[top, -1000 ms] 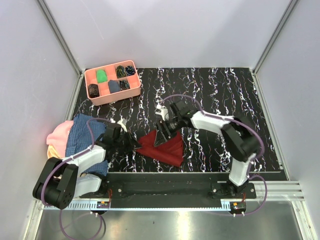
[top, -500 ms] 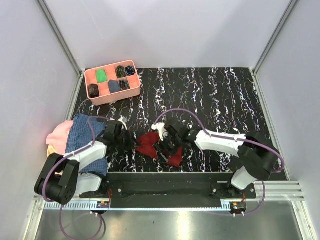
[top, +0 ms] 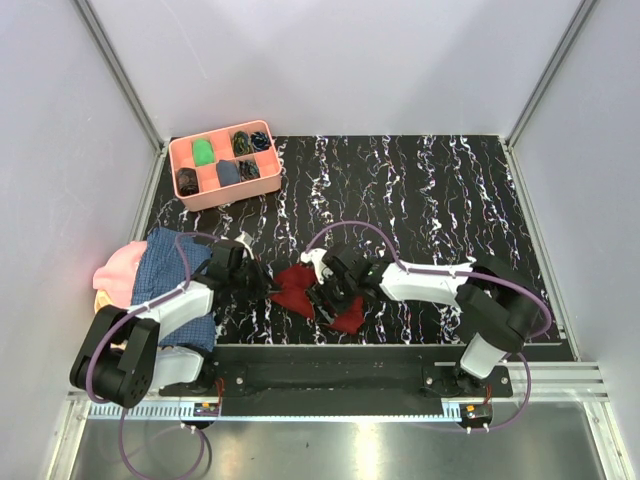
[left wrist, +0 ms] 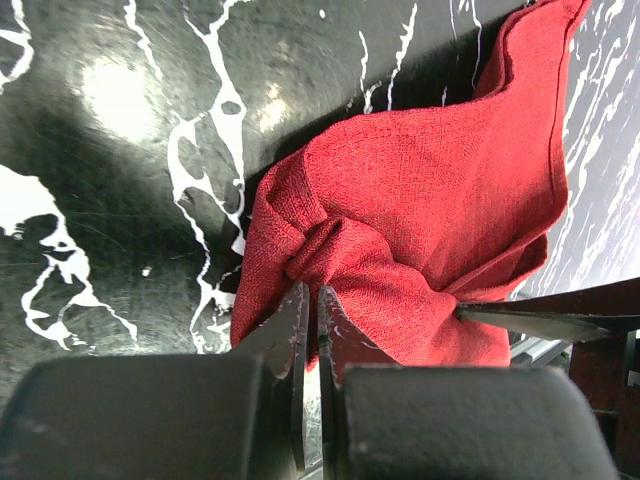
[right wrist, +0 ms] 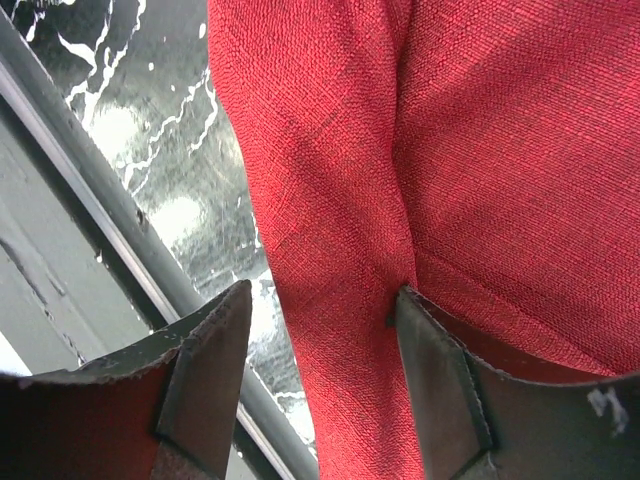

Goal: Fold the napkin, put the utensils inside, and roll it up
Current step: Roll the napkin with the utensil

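Observation:
The dark red napkin lies crumpled near the table's front edge, between my two grippers. My left gripper is at its left corner. In the left wrist view its jaws are pressed together on a bunched fold of the napkin. My right gripper is low over the napkin's right part. In the right wrist view it is open, with a ridge of the napkin lying loose between its fingers. I cannot make out any utensils.
A pink compartment tray with small dark and green items stands at the back left. A blue checked cloth and a pink cloth lie at the left edge. The table's metal front rail runs just beside the right gripper.
My right gripper has come down and towards the front, and its jaws still stand open. The napkin still lies on the table, now partly hidden by my right gripper. My left gripper has barely moved.

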